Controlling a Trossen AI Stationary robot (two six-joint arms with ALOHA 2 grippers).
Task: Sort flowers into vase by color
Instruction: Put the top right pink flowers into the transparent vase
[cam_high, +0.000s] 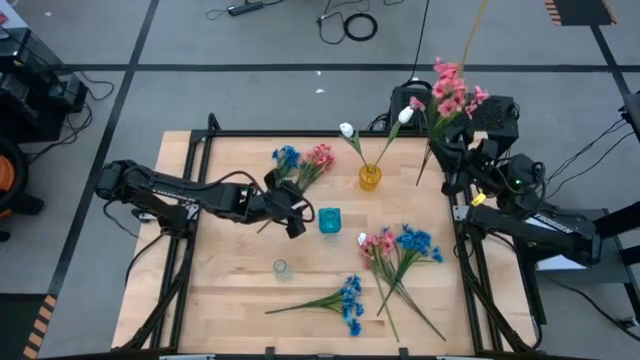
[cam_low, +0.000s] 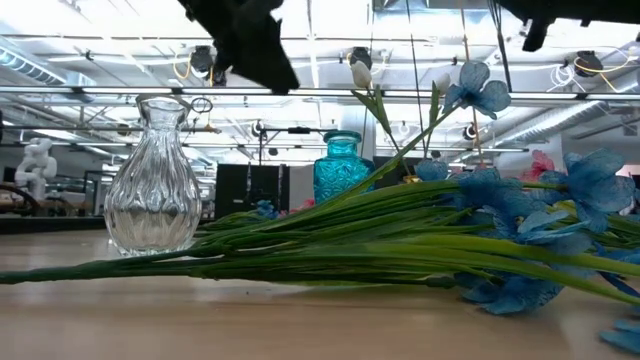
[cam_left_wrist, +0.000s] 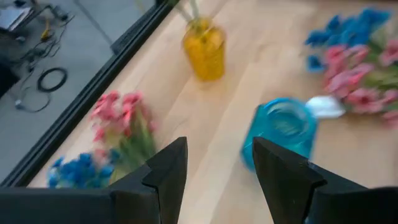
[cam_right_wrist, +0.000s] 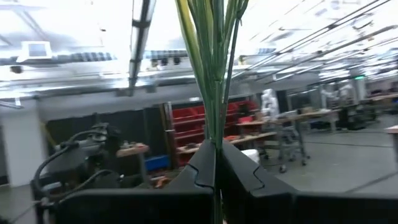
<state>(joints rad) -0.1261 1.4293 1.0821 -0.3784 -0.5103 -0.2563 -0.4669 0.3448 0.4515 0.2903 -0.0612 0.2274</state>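
My right gripper is shut on a pink spray, raised beyond the table's far right corner. My left gripper is open and holds nothing; it hovers just left of the teal vase. The yellow vase holds white buds. Pink and blue sprays lie flat on the table beyond the left gripper. A clear vase stands near the front. More pink and blue sprays and a blue spray lie on the table's near half. My right gripper pinches several thin green stems of the pink spray between its two fingers, on the stems' lower part. The stems run across the fingers and rise upright above them. The spray is lifted clear of the table, with its blossoms uppermost.
A black metal frame borders the wooden table. Cables and gear lie on the floor beyond the far edge. Bare wood shows on the table's near-left part and between the teal and yellow vases.
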